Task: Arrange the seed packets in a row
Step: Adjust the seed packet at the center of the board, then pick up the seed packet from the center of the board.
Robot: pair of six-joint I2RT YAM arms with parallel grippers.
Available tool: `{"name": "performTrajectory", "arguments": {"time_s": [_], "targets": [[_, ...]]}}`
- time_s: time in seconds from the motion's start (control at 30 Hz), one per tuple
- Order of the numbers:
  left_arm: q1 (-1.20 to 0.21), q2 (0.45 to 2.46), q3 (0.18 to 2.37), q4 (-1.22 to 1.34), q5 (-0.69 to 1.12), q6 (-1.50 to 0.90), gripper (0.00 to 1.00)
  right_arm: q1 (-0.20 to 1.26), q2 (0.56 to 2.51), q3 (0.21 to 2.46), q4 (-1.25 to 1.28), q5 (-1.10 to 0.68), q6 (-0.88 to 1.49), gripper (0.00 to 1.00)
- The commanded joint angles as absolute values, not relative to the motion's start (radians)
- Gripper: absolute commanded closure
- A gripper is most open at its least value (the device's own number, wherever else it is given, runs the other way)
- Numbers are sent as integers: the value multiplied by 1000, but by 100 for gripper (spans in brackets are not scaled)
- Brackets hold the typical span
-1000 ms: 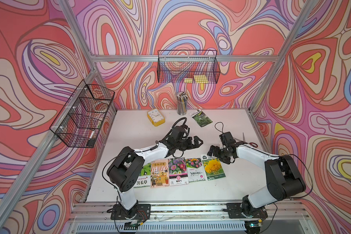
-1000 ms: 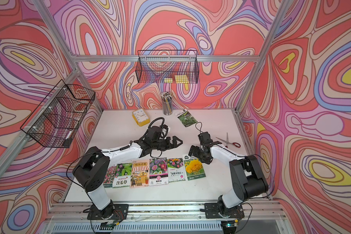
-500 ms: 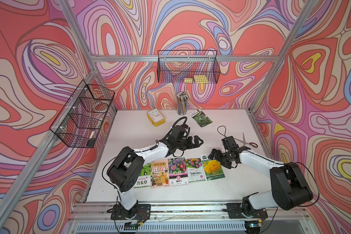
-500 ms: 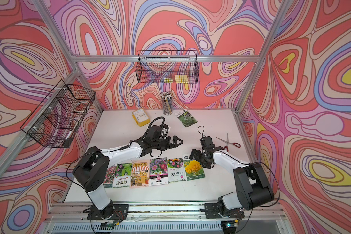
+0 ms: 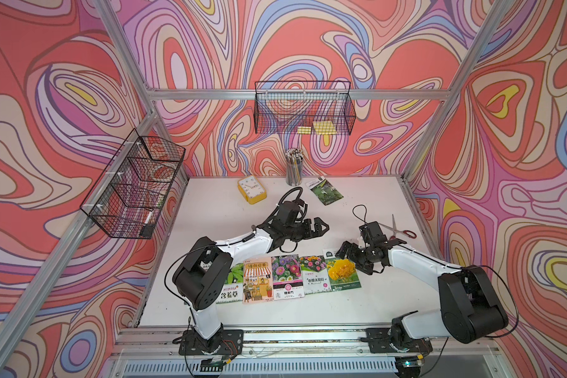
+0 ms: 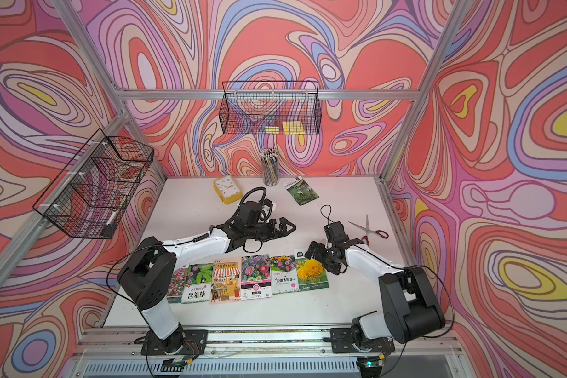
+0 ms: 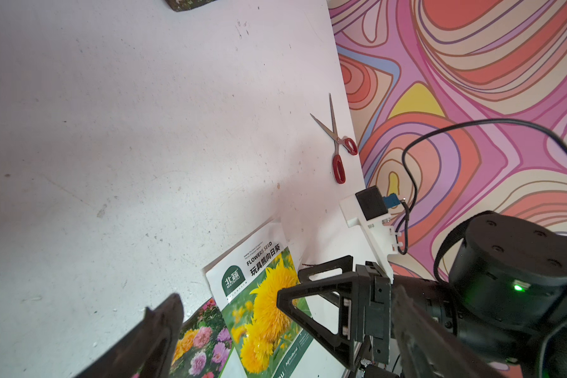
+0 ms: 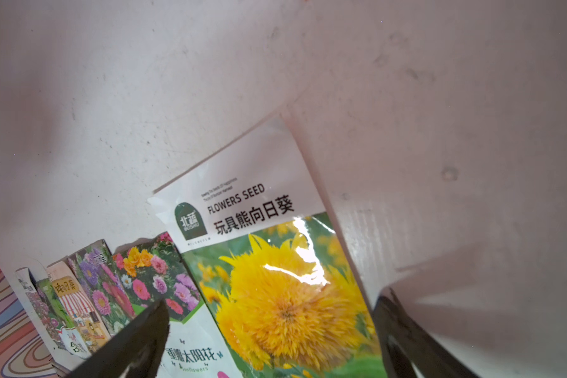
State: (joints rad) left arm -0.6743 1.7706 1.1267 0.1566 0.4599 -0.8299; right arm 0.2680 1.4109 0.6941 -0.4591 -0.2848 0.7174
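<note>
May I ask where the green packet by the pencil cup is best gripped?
Probably its near short edge, from above: the green packet lies flat and askew, its far corner close to the pencil cup, which crowds that end.

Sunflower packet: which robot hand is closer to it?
The right. The right gripper hangs open right over the sunflower packet, at its far edge; the left gripper is open too, farther back over the table.

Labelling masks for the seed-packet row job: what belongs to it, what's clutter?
Job: row of six glossy printed seed packets, pink-flower packet to yellow sunflower packet; dark green glossy packet lying apart at the back.
Clutter: yellow-rimmed square clock; metal cup of pencils; red-handled steel scissors; yellow sticky-note pads in the back-wall black wire basket.
</note>
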Motion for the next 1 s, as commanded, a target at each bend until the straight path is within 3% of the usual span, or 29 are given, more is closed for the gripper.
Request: {"name": "performTrajectory", "arguments": {"time_s": [0.0,0.23,0.47,0.67,0.97], "targets": [[-678,1775,1156,146,462,-815,1,267,1379,675,-491,-310,739,2],[-648,1843,1259,70,437,-770,1,267,1379,838,-593,-119,652,2],[-555,2094,1583,-73,450,-735,1,250,1718,1231,-579,-1,557,2],[-510,2286,1777,-40,469,-760,1,174,2042,1514,-469,-111,532,2],[-497,2495,1925,138,436,-837,1,102,2329,1896,-366,-241,543,2]]}}
